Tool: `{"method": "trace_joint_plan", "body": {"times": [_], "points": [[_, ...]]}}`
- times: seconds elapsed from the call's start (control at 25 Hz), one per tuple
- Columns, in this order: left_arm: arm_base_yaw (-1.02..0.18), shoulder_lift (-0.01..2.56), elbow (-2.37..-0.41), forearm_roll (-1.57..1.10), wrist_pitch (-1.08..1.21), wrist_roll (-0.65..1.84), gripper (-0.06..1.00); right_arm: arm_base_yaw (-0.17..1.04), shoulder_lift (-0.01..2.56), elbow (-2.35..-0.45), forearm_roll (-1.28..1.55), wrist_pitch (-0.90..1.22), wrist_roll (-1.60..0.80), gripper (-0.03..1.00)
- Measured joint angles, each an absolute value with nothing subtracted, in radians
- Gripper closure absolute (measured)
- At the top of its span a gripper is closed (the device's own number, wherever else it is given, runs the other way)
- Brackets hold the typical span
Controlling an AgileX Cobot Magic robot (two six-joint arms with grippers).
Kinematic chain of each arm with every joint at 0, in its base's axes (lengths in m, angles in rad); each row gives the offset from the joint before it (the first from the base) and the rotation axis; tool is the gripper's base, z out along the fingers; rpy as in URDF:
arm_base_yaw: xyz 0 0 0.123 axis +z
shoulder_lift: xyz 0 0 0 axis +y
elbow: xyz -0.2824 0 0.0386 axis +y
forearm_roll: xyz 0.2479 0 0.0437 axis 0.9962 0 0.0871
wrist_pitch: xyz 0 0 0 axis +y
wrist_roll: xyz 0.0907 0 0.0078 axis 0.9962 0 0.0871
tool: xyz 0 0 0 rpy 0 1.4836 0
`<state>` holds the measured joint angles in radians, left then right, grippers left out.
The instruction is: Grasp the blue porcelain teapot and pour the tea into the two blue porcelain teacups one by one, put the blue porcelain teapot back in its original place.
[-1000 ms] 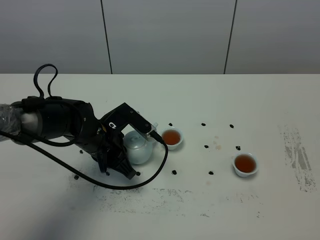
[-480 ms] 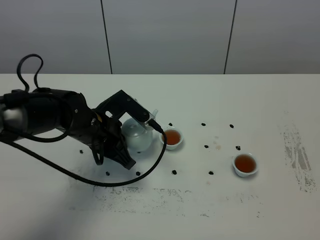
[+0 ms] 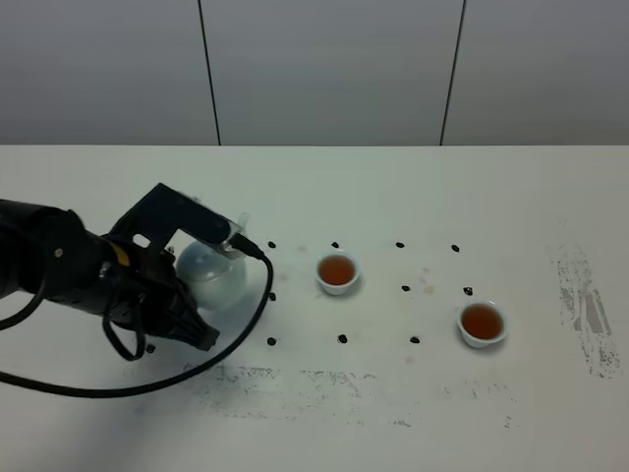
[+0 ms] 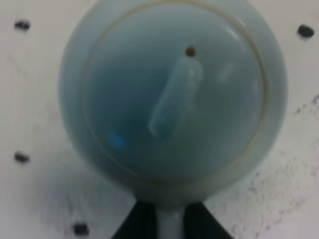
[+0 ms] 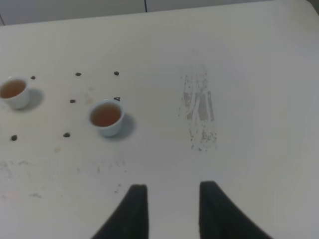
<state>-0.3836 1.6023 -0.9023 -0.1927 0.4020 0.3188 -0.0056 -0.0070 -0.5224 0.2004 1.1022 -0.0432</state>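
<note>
The blue porcelain teapot [image 3: 213,274] is at the left of the table, blurred, well left of both cups. My left gripper [image 3: 193,295] is shut on its loop handle. In the left wrist view the teapot [image 4: 174,94] fills the frame, lid on, and the handle [image 4: 170,225] runs between the black fingers [image 4: 136,225] of the left gripper [image 4: 169,221]. The two blue porcelain teacups stand upright with brown tea in them: one mid-table [image 3: 337,270], one further right [image 3: 483,324]. The right wrist view shows both cups [image 5: 14,92] [image 5: 106,117] and my open, empty right gripper [image 5: 172,209] far from them.
Small black dots [image 3: 342,338] mark the white table [image 3: 413,187] around the cups and teapot. Grey scuff marks lie along the front [image 3: 295,379] and at the far right [image 3: 585,305]. A black cable [image 3: 236,339] loops from the left arm over the table.
My left arm has carried the teapot to the left, away from the middle cup. The cups have not moved.
</note>
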Motion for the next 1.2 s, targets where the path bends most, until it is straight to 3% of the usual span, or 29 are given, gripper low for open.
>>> {"method": "trace_joint_plan", "body": {"times": [0.48, 1.2], "points": [[-0.243, 1.513, -0.706, -0.122, 0.397, 0.173, 0.87, -0.006, -0.007, -0.522, 0.200, 1.102, -0.042, 0.73], [-0.239, 1.629, -0.694, -0.094, 0.299, 0.194, 0.87, -0.006, -0.007, -0.522, 0.200, 1.102, -0.043, 0.73]]}}
